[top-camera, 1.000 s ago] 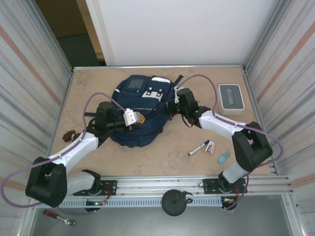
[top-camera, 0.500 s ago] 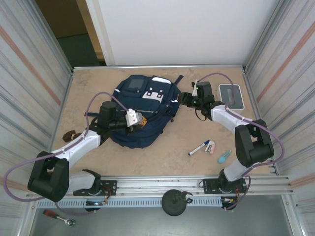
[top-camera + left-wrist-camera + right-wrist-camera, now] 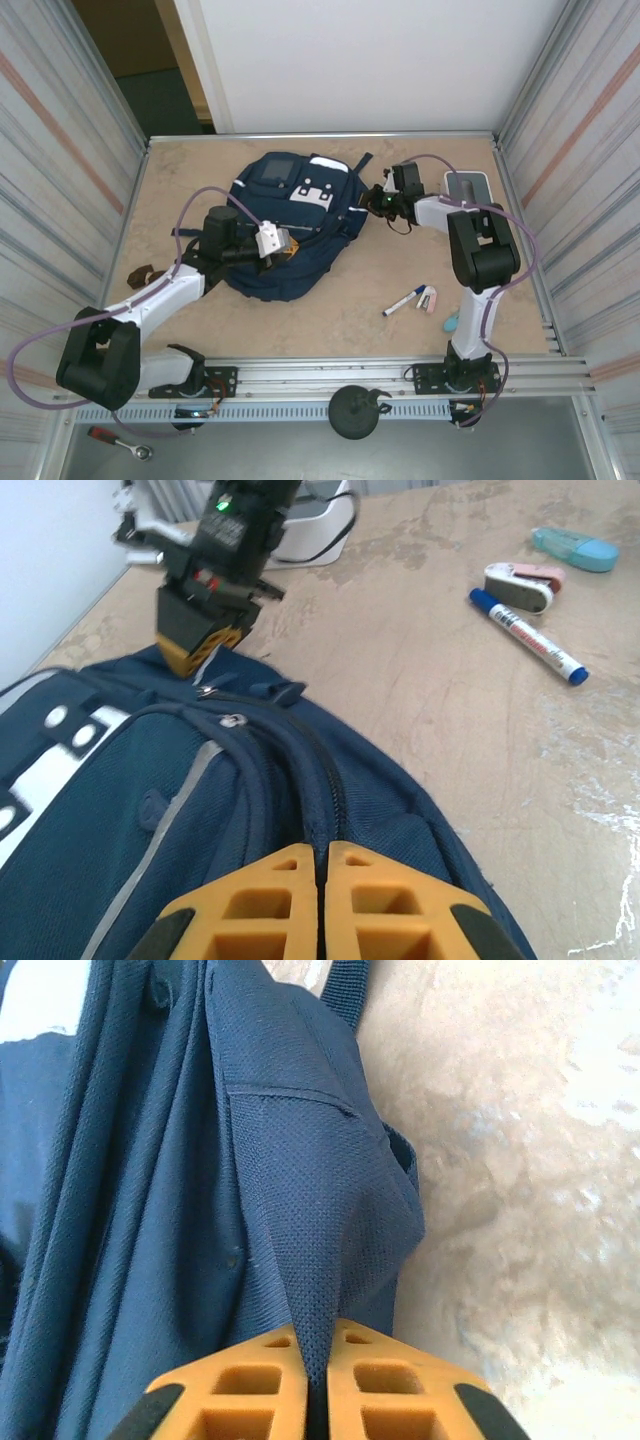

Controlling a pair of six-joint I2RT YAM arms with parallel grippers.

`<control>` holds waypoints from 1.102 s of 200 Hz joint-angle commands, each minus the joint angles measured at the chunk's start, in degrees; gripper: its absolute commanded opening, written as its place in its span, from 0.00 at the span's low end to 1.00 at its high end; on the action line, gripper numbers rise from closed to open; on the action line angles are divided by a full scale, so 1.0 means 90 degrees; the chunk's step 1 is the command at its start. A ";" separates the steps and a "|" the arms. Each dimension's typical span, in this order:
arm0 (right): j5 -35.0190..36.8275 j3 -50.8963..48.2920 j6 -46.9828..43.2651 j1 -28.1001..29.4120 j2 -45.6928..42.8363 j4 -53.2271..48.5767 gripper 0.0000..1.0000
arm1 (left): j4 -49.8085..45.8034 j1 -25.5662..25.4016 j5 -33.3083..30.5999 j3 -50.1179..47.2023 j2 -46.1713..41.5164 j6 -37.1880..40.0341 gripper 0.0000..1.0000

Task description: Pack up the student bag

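The navy student bag [image 3: 285, 215] lay flat near the middle of the surface [image 3: 200, 170], its long axis running away from the arm bases and its grey front patch at the far end. Both arms were at the bag. The left tool [image 3: 322, 880] was clenched on the raised zipper seam at the bag's middle. The right tool [image 3: 318, 1370] was pinched shut on a fold of navy fabric at the bag's right edge, close to a dark strap. From the left wrist, the zipper line [image 3: 300, 750] ran straight from the left tool toward the right one, with two small metal pulls [image 3: 233, 720] lying just short of the right tool's orange tips. Opening the bag appeared to be the step in hand, and the right arm was the nearer to those pulls. A blue marker [image 3: 527, 635] waited on the surface off the bag's near right.
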 commanded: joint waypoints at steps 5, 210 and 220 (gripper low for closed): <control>0.0073 -0.0932 -0.0083 -0.0103 -0.0983 -0.0073 0.05 | 0.0492 0.0233 -0.0865 0.0188 0.0165 -0.0544 0.07; 0.3071 -0.2411 -0.1230 0.2435 -0.2925 0.0567 0.55 | -0.0539 -0.1164 -0.7066 0.0890 0.0761 -0.4088 0.94; 0.3041 -0.2410 -0.1209 0.2420 -0.2801 0.0645 0.55 | -0.0519 -0.1174 -0.7057 0.0947 0.0920 -0.4033 0.94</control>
